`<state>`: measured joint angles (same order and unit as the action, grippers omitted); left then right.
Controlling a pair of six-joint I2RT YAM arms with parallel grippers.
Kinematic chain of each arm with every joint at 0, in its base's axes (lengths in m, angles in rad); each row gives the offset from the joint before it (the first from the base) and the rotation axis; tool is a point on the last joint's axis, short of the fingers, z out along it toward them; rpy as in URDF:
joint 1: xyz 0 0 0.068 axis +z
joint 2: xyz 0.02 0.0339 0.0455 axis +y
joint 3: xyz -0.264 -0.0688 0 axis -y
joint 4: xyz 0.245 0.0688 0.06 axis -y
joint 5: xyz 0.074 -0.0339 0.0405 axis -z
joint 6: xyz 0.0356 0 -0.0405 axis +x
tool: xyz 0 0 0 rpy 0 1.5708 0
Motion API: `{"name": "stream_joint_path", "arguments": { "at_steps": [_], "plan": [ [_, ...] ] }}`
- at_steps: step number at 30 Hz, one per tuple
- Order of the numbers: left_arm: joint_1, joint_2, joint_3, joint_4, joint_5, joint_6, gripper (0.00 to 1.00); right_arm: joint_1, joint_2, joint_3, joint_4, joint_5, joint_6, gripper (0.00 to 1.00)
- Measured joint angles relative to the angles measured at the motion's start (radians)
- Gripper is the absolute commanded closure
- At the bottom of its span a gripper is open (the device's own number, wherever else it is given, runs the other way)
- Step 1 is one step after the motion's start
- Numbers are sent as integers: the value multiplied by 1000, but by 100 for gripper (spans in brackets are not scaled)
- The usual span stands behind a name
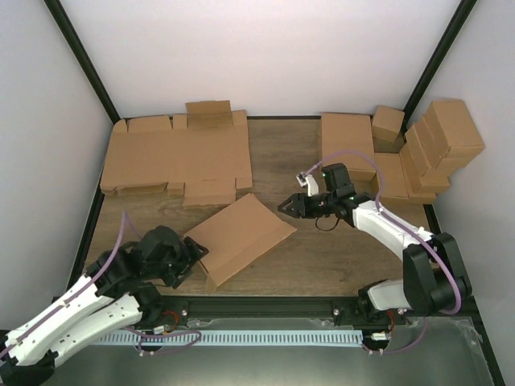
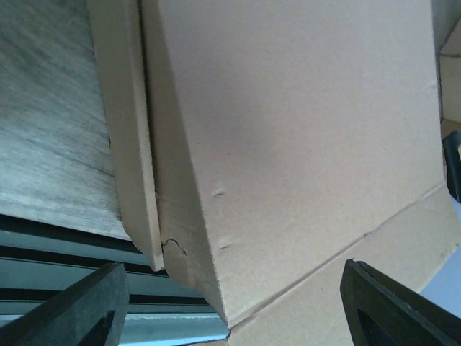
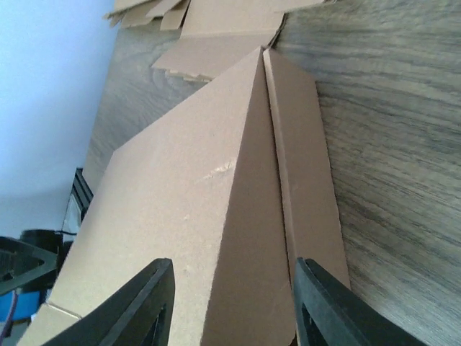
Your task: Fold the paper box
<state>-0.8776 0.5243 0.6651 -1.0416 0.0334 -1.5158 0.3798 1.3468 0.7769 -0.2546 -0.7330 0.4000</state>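
The paper box lies in the middle of the table as a wide, shallow, closed brown shape, turned at an angle. My left gripper is at its near-left corner, open. In the left wrist view that corner of the box sits between the spread fingers, with a side flap standing slightly off the wall. My right gripper is at the far-right corner. Its jaws are open and hover near the box's side wall and a narrow flap lying on the wood.
A pile of flat cardboard blanks covers the back left. Finished boxes are stacked at the back right, behind the right arm. The metal rail runs along the near table edge, close under the box's near corner.
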Motion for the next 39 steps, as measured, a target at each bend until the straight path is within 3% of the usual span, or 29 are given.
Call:
{"name": "stream_joint_path", "arguments": {
  "at_steps": [3, 8, 16, 21, 23, 28, 32, 36, 39],
  "plan": [
    [0, -2, -35, 20, 22, 0, 33, 10, 20, 0, -4, -15, -19, 63],
    [0, -24, -138, 87, 66, -3, 42, 13, 40, -5, -8, -32, -40, 73],
    [0, -44, -217, 158, 95, -9, 50, 19, 56, -87, 26, -81, -23, 78],
    [0, -55, -242, 174, 103, -16, 60, 28, 78, -134, 56, -82, -11, 82],
    [0, -68, -248, 178, 103, -19, 62, 30, 89, -148, 60, -78, -8, 80],
    [0, -103, -283, 195, 106, -26, 66, 30, 95, -157, 58, -40, -4, 62],
    [0, -106, -303, 214, 110, -26, 66, 32, 71, -156, 43, 1, -8, 56],
    [0, -95, -304, 228, 106, -19, 68, 34, -46, -153, 8, 88, -15, 43],
    [0, -85, -304, 237, 101, -8, 70, 34, -153, -148, 8, 105, -26, 40]
  ]
}}
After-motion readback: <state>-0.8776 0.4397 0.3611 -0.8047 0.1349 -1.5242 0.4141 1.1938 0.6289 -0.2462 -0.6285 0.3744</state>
